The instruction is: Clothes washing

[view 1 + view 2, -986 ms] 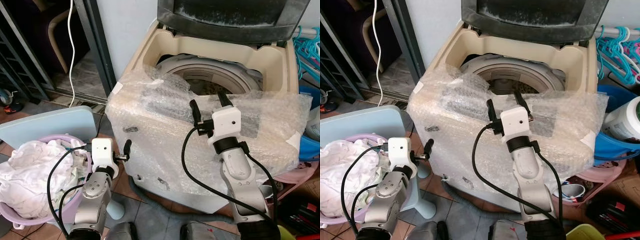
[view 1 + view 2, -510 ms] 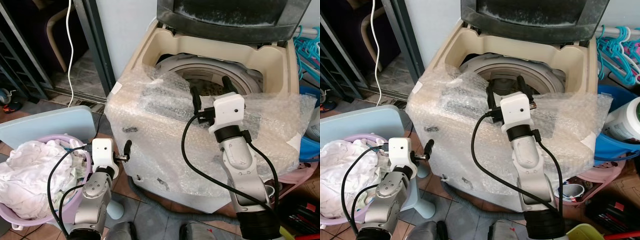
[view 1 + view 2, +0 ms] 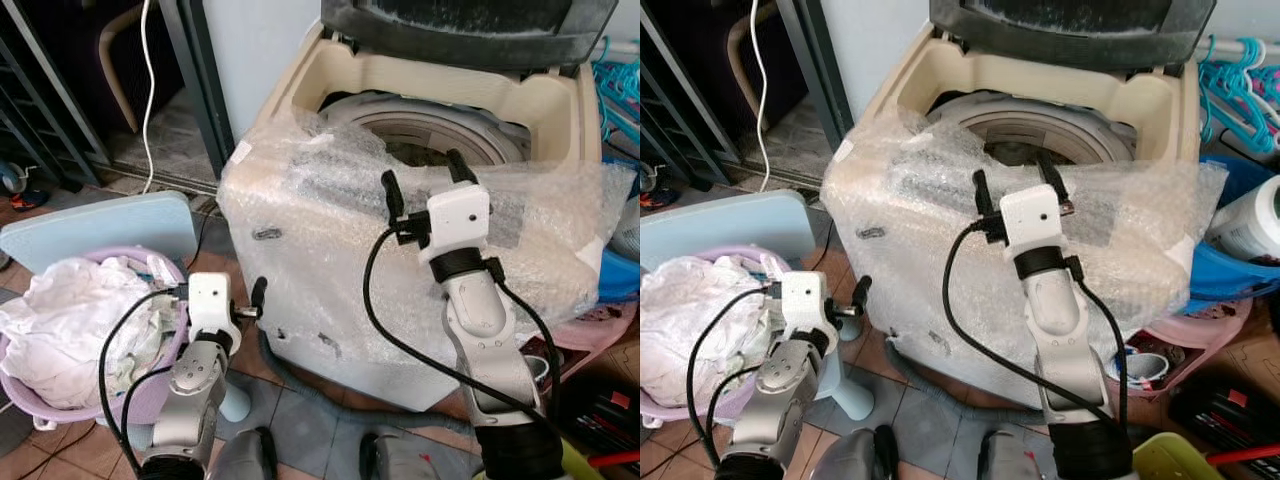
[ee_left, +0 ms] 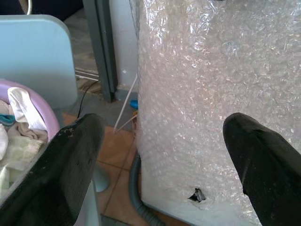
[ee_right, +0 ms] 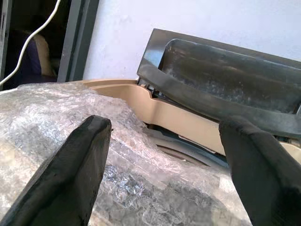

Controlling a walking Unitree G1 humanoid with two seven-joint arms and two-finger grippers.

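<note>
White laundry (image 3: 70,320) heaped in lilac basket (image 3: 25,405) at 8 o'clock — soft, light, floppy; best pinched at a raised fold. Right tool (image 3: 423,182) spread wide above washer (image 3: 440,110) rim; left tool (image 4: 155,165) wide, empty — beside bubble wrap (image 3: 330,240).

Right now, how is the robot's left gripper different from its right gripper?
The left gripper hangs low beside the laundry basket, level with the washing machine's bubble-wrapped front, while the right gripper is raised to the machine's top edge, in front of the open drum. The left points forward and slightly down; the right points up and forward. Both are open, with nothing held.
</note>
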